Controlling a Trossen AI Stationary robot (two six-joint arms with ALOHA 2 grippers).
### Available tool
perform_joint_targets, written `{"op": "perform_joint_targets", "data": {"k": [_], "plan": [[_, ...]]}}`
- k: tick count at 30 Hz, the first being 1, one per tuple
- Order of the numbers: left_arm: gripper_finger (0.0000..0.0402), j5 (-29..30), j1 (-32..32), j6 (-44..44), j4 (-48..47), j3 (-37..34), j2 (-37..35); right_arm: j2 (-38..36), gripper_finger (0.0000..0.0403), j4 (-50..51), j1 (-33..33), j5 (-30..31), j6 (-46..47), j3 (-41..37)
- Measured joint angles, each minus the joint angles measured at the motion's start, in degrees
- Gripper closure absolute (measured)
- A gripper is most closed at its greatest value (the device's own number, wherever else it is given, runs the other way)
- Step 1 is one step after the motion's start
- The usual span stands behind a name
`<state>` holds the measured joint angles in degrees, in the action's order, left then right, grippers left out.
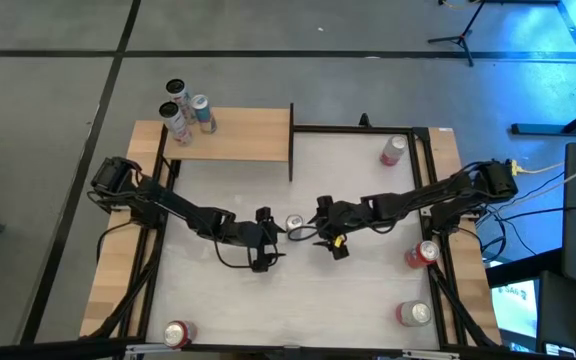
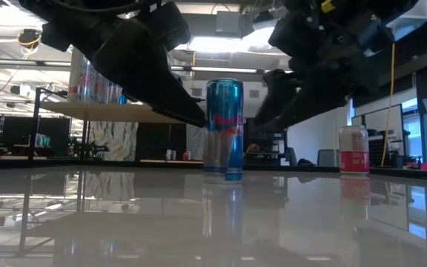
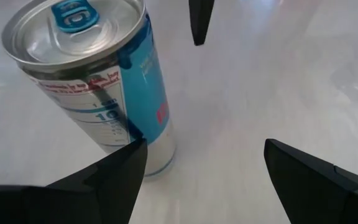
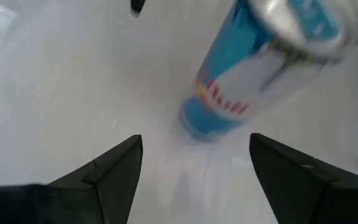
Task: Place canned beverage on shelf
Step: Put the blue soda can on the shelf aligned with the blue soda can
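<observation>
Left gripper (image 1: 271, 238) sits just beside the tall blue-and-silver beverage can (image 1: 294, 224), fingers spread wide, nothing held. Right gripper (image 1: 321, 229) is just on the can's other side, also wide apart and empty. We see the two grippers facing each other with the can between them.

Can stands upright on the whitish glossy tabletop (image 1: 298, 300), roughly mid-table, apart from the right gripper in the low view (image 2: 223, 130). Left wrist view: can (image 3: 98, 81) lies off to one side of the left gripper's own dark fingers (image 3: 107, 183), not between them; we can't tell whether that near finger touches it. Right wrist view: can (image 4: 253, 74) sits ahead of the right gripper's fingers (image 4: 110, 174), clear of both.

Shelf, the flat light tan wooden board with black metal edge (image 1: 248, 135), is well away from the can, at the table's far corner on the left arm's side, raised on black legs. Three cans already stand at the shelf's outer end: a dark-topped one (image 1: 176, 92), a white-and-pink one (image 1: 176, 122) and a blue-and-silver one (image 1: 204, 113).

Other red cans around the central can, all well apart from it:
- one (image 1: 394, 150) near the far edge on the right arm's side
- one (image 1: 423, 254) beside the right arm's base
- one (image 1: 414, 314) at the near corner on that side
- one (image 1: 177, 334) at the near edge on the left arm's side
</observation>
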<state>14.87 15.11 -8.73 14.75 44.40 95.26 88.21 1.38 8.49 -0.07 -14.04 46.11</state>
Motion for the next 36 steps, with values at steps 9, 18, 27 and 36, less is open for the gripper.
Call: {"op": "perform_joint_targets", "data": {"k": [9,18,27,36], "plan": [[0.0088,6.1,0.3,-1.1,-7.6,2.2,-3.7,-4.5,0.0110,11.2,0.1,-1.1,4.7,-0.3],[0.0088,8.1,-2.0,0.3,-12.6,10.1,-8.8,-4.5,0.0110,-7.2,0.1,-4.4,5.7,-11.8],[0.0088,0.1,-7.4,-4.4,-13.3,15.0,-3.7,-4.5,0.0110,-14.8,0.1,-5.1,6.1,-17.5],[0.0088,0.4,-7.7,-10.2,-36.7,29.5,-0.8,-4.5,0.0110,-15.0,0.1,-5.7,6.1,-18.5]]}}
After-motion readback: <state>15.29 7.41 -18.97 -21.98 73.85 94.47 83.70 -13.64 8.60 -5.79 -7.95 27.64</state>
